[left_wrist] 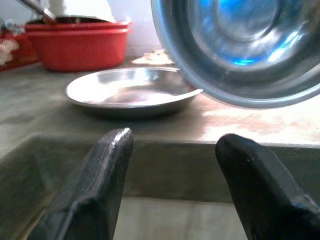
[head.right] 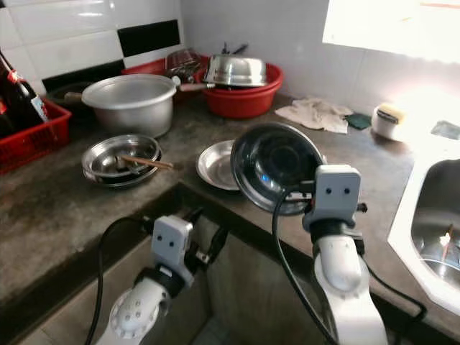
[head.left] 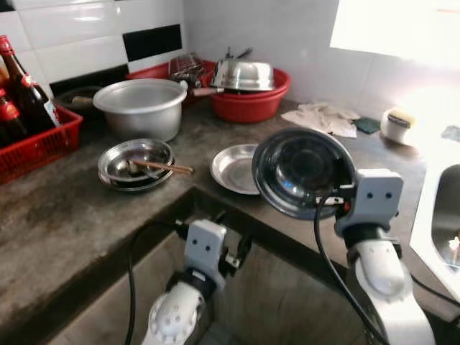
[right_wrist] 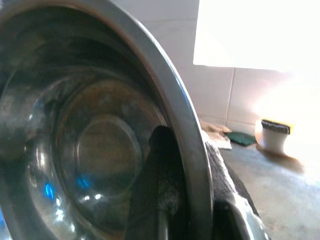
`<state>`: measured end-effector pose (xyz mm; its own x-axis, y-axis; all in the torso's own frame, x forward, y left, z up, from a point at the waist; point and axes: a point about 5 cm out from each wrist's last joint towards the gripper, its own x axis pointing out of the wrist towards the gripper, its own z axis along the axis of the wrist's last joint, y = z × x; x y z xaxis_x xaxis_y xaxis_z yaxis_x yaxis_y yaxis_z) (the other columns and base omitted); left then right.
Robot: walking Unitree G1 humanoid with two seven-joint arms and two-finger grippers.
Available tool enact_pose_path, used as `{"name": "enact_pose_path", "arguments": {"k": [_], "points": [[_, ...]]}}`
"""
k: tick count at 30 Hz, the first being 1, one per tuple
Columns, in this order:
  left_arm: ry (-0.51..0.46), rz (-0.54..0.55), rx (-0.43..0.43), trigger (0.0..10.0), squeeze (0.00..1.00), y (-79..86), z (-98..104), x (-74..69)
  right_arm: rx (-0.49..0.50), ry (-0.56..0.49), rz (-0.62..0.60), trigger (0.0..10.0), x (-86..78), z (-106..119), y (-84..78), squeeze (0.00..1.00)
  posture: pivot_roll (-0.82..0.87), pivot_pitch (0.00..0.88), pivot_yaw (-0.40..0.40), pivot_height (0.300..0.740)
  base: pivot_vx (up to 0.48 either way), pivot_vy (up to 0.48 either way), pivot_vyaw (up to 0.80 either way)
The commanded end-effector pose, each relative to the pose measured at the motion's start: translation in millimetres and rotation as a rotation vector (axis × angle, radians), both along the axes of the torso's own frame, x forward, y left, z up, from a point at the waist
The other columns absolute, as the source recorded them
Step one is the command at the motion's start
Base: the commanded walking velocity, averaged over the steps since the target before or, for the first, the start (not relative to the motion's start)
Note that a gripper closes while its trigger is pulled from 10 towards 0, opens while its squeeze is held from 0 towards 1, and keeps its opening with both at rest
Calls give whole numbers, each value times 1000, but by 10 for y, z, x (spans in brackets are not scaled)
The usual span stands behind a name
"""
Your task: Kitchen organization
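Closest to me, my left gripper [head.left: 231, 257] is sitting low in front of the counter edge [head.left: 108, 237], fingers spread apart with nothing between them, pointed at the countertop lip. My right gripper [head.left: 338, 203] is up a bit higher and has a steel bowl [head.left: 302, 171] pinched by the rim, one finger [right_wrist: 162, 185] inside and one outside; the bowl's tipped up on edge so the inside faces me, held off the counter. Just behind and partly under it a flat steel plate [head.left: 233, 169] lies on the concrete top, and to the left of that there's a shallow steel dish [head.left: 135, 164] with chopsticks [head.left: 164, 167] resting across it. Sink [head.left: 444, 215] is off to the right. Further back: a big aluminium pot [head.left: 142, 108], a red crate [head.left: 39, 147] with dark bottles [head.left: 25, 90] on the left, a red basin [head.left: 248, 100] with a steel bowl turned over in it, plus a crumpled cloth [head.left: 323, 118] near the wall.
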<state>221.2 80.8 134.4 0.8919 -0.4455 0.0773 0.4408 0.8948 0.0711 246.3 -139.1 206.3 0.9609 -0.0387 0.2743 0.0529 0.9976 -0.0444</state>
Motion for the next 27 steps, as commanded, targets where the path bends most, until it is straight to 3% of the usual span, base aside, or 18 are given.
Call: {"name": "enact_pose_path", "arguments": {"k": [1,3,11,22,25,26,27], "points": [[3,-14,-4,10000,0,-48,-2,6,-11,-19,-21,0,-5,29,-39,0,86,7,-43,740,0,0,-788],[-6,-13,40,10000,0,-40,-13,19,-15,-20,-26,0,-4,28,-37,0,85,8,-39,740,0,0,-788],[-8,-33,55,10000,0,-50,-29,20,-21,-32,-40,0,-3,44,-28,0,81,8,-33,740,0,-387,-788],[-7,-17,40,10000,0,-44,-21,31,-38,-52,-56,0,24,90,-28,0,84,11,-35,740,0,0,-755],[-14,-19,48,10000,0,-41,-14,27,-48,-54,-60,0,35,99,-33,0,82,11,-35,740,0,0,0],[-23,-17,59,10000,0,-39,-12,28,-47,-48,-64,10000,46,97,-40,0,83,11,-36,740,0,0,0],[-22,-15,58,10000,0,-37,-13,29,-47,-42,-67,10000,56,94,-46,0,84,13,-35,740,270,-375,0]]}}
